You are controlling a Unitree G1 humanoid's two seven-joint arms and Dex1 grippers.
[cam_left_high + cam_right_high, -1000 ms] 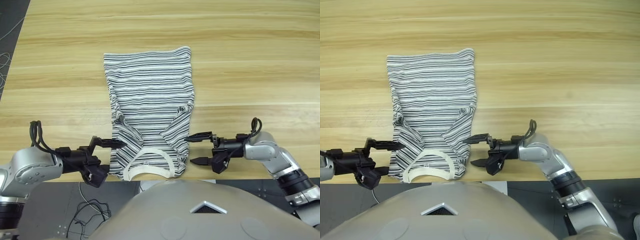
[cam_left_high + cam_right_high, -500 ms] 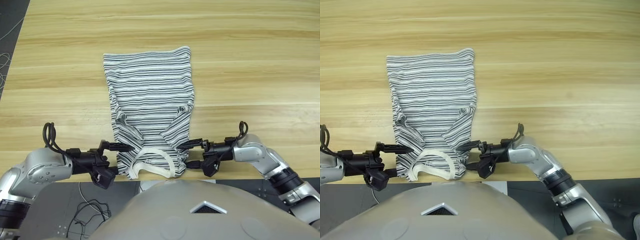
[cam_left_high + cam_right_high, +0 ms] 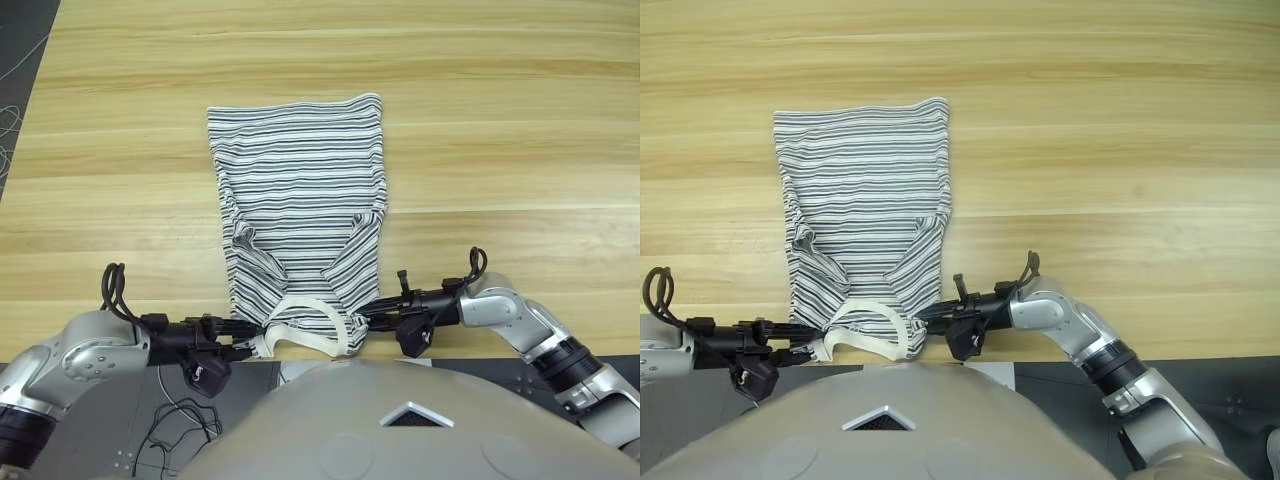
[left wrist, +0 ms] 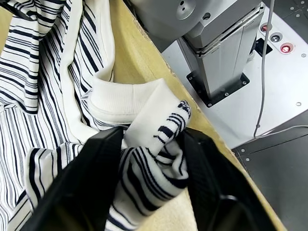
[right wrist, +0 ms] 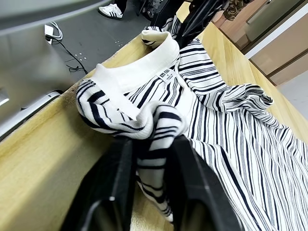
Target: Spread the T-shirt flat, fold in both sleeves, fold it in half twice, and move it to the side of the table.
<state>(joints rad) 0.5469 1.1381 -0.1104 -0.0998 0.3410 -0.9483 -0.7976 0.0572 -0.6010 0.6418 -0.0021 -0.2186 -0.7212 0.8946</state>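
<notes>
Both sleeves (image 3: 352,245) are folded in; left claw (image 3: 245,337) and right claw (image 3: 366,313) each clench T-shirt (image 3: 297,170) corners beside the collar (image 3: 300,322); halving remains.

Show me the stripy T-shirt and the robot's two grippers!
T-shirt (image 3: 300,180), left eye view, middle of the striped body.
left gripper (image 3: 243,338), left eye view, between its fingertips, pinching the shirt beside the collar.
right gripper (image 3: 367,315), left eye view, between its fingertips, pinching the shirt's other shoulder.

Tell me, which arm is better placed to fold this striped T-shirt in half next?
Neither alone, I'd say. The left gripper is shut on the T-shirt's left shoulder corner, the right gripper on the right one, both at the table's near edge; folding likely takes both together.
</notes>
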